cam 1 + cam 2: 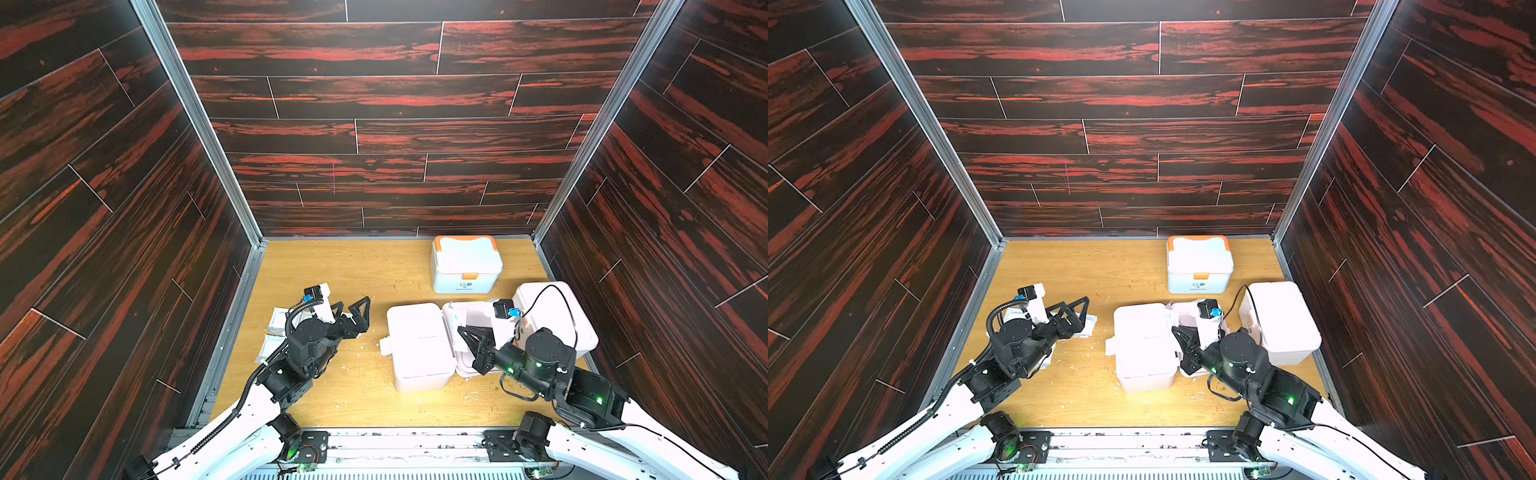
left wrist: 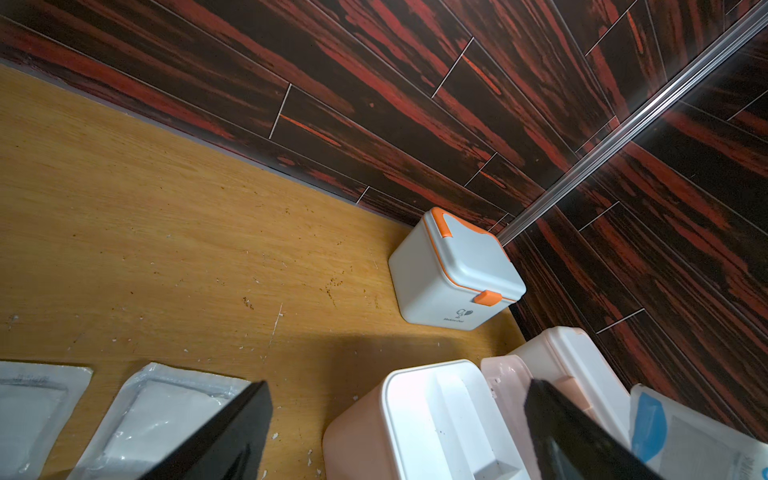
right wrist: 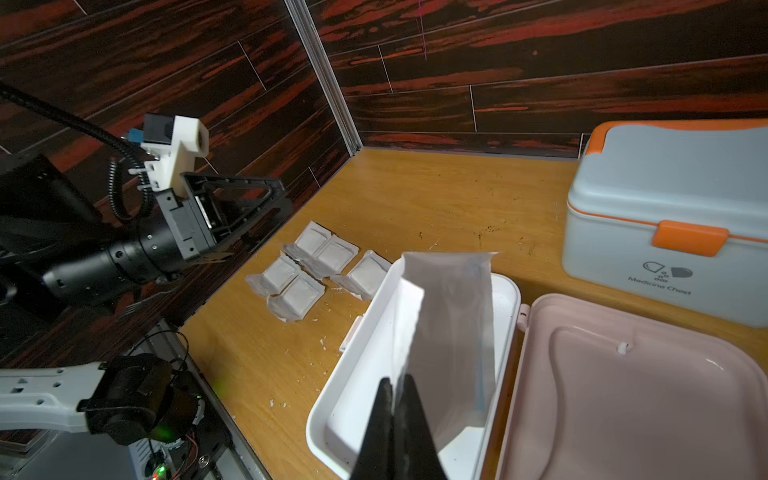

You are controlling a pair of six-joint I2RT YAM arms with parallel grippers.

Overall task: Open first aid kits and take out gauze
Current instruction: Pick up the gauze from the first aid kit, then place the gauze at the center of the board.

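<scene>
Taking the back wall as twelve o'clock on the table, I count three first aid kits: the orange-trimmed kit [image 1: 465,259] at one o'clock, the closed pinkish kit [image 1: 548,322] at three, and the open kit [image 1: 415,340] at the middle. Of the small square gauze packets [image 3: 336,254] I count five, all lying together at nine o'clock. There is one long white pouch [image 3: 451,316], pinched in my right pincer [image 1: 461,330] over the open kit. My pincers number two; the left pincer [image 1: 355,302] is towards ten o'clock.
</scene>
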